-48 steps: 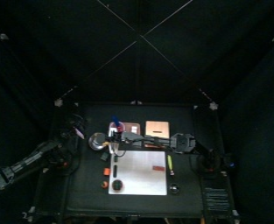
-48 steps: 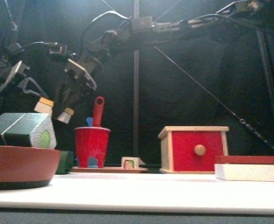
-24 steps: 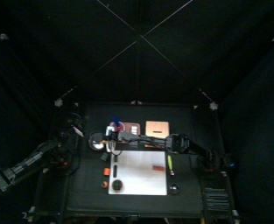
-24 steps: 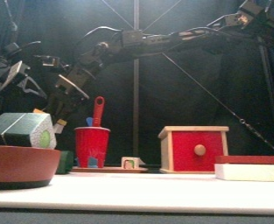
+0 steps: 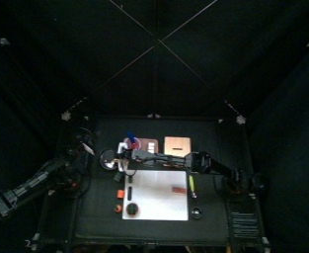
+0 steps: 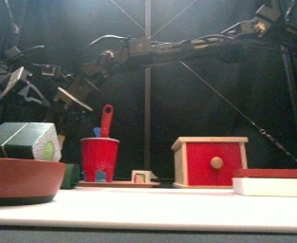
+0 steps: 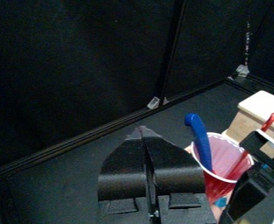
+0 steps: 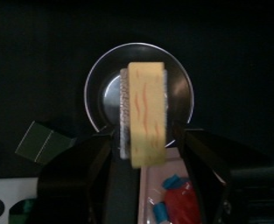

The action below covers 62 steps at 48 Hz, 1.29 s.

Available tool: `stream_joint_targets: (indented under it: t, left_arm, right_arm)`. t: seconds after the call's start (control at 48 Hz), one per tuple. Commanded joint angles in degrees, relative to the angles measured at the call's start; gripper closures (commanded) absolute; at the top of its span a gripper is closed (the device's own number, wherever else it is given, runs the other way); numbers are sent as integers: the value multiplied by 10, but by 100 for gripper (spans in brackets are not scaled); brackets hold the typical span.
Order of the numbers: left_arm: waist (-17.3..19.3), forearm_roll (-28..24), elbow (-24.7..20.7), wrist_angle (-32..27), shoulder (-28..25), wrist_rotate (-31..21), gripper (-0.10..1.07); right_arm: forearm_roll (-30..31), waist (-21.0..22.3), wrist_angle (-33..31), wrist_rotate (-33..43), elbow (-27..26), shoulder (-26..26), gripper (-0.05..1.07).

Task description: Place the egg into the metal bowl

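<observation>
With the right arm stretched across the table from its own side, the right gripper (image 8: 151,136) hangs directly over the metal bowl (image 8: 104,79), pointing down into it. The egg (image 8: 145,109), seen edge-on as a yellow slab with a paler, rough rim, sits between the two black jaws, and behind it shows the bowl's bright inside. The jaws stand spread. A dark gap shows between the egg and one jaw, and contact with the other jaw cannot be made out. Whether the egg touches the bowl's floor cannot be judged from this angle. The egg covers part of the bowl's rim in the right wrist view and sticks out past it at the near side. The left gripper (image 7: 149,140) is up in the air on the far side of the bowl from the right arm's base. Its jaws are pressed together with nothing between them. A red cup (image 7: 227,162) holding a blue utensil (image 7: 195,127) stands near the bowl. The white board (image 5: 157,193) lies just beside the bowl, toward the table's front.
</observation>
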State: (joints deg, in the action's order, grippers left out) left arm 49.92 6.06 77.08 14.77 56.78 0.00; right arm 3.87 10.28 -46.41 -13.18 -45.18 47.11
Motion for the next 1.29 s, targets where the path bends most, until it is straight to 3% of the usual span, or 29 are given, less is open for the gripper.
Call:
stream_joint_targets:
  t: [0.0, 0.354, 0.542, 0.688, 0.875, 1.021, 1.271]
  left_arm:
    - [4, 0, -7, 3, -1, 0, 97]
    - [4, 0, -5, 2, -1, 1, 97]
    - [4, 0, -5, 2, -1, 1, 97]
    - [4, 0, -5, 3, -1, 2, 97]
    - [3, 0, -7, 3, -1, 2, 97]
    - [-2, 0, -9, 4, -1, 3, 97]
    - [-43, -6, -17, 5, -1, 4, 97]
  right_arm:
    - [-2, 5, 9, 0, -18, -16, 12]
    - [-2, 2, -8, 3, -18, -21, 10]
    - [-43, -10, -70, 4, -5, -59, 11]
    - [-79, -20, -81, 2, 27, -101, 11]
    - [-94, -22, -83, 10, 113, -175, 11]
    - [-117, -21, -67, 16, 209, -243, 11]
    - [-147, -25, 18, 24, 393, -364, 11]
